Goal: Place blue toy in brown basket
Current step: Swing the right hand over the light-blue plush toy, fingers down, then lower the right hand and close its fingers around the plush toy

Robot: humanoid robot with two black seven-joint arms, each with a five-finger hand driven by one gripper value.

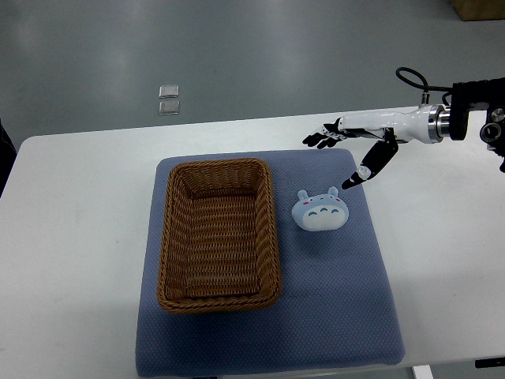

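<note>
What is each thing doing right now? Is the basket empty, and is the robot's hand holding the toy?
brown basket: empty, resting on the blue mat.
blue toy: on the mat, right of the basket, not held.
right hand: open, fingers spread, above the mat's far right corner, holding nothing.
blue mat: lying flat on the white table.
white table: carrying the mat.
left hand: not in view.

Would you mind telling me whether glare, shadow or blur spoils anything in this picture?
Top view: even, soft light; the blue toy and brown basket are sharp, with only faint shadows on the blue mat. Pale reflections streak the grey floor. The right hand is crisp and open above the table.
</note>
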